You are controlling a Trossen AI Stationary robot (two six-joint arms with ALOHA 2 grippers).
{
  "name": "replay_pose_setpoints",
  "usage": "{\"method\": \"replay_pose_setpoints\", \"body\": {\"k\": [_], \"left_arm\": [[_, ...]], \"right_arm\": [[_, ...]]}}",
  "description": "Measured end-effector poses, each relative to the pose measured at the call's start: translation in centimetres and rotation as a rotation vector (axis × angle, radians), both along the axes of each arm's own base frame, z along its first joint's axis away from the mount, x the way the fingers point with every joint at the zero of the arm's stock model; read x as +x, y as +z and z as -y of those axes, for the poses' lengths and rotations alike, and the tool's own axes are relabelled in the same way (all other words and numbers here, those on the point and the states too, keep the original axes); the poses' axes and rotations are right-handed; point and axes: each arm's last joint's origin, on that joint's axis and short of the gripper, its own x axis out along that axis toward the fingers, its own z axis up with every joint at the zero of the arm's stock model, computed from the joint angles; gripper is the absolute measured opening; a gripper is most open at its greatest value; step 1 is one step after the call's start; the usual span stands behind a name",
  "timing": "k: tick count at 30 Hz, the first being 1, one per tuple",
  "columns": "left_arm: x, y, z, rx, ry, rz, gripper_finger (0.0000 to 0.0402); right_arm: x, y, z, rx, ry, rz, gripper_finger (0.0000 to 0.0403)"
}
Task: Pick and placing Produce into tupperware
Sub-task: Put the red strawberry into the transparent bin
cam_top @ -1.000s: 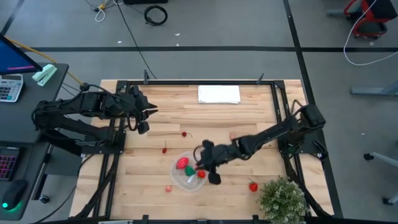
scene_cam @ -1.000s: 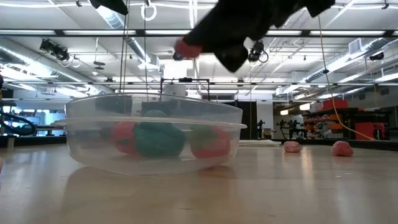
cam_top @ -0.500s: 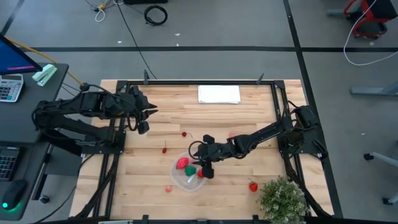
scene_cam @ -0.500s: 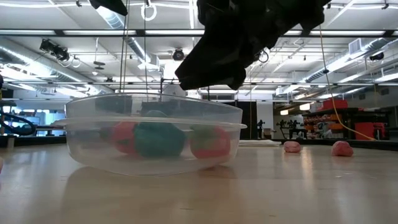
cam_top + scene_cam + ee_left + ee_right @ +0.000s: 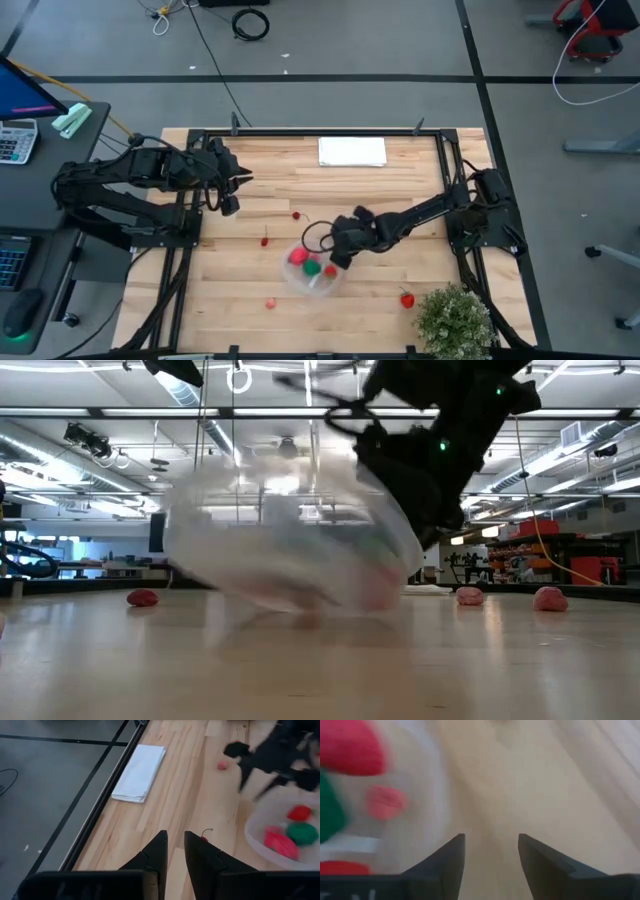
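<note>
The tupperware (image 5: 312,272), a round clear container, sits on the table with two red pieces, a small pink piece and one green piece (image 5: 313,267) inside. In the low view the tupperware (image 5: 300,550) is a tilted blur. My right gripper (image 5: 338,254) (image 5: 487,851) is open, low at the container's far right rim. Loose produce lies around: a cherry (image 5: 296,215), red bits (image 5: 264,241) (image 5: 271,303) and a strawberry (image 5: 407,298). My left gripper (image 5: 232,190) (image 5: 174,852) waits slightly open, above the table's left side. My right gripper stands right beside the tupperware's rim (image 5: 437,810), slanting down from the table's right. I cannot tell whether a finger (image 5: 451,855) touches the rim. Nothing is between the fingers.
A flat white rectangle (image 5: 352,151) lies by the far edge. A bushy green plant (image 5: 455,318) stands at the near right corner. Black frame rails run along the table's edges. Pink pieces (image 5: 142,597) (image 5: 468,595) (image 5: 547,598) lie on the wood beyond the container.
My right gripper, which held a red piece above the tupperware a second ago, dipped into it, then drew back toward the far right; the piece no longer shows at its fingers. The tupperware has slid a little toward the far right and tipped.
</note>
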Motion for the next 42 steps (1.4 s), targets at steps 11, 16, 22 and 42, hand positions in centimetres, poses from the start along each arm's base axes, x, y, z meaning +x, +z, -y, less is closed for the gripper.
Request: {"method": "replay_pose_setpoints", "body": {"k": [11,16,22,42], "left_arm": [[0.0,0.0,-0.1,0.035,-0.022,-0.021,0.0067],[0.0,0.0,-0.3,0.034,-0.009,-0.022,0.0071],[-0.1,0.0,-0.4,0.035,-0.003,-0.023,0.0063],[-0.1,0.0,-0.4,0.067,-0.030,-0.039,0.0057]], "right_arm": [[-0.6,0.0,-0.1,0.097,-0.128,-0.013,0.0165],[-2.0,0.4,-0.6,0.124,-0.210,-0.085,0.0162],[-4.0,0.8,-2.4,0.298,-0.284,-0.225,0.0161],[-10.6,3.1,-11.7,0.522,-0.355,-0.336,0.0162]]}}
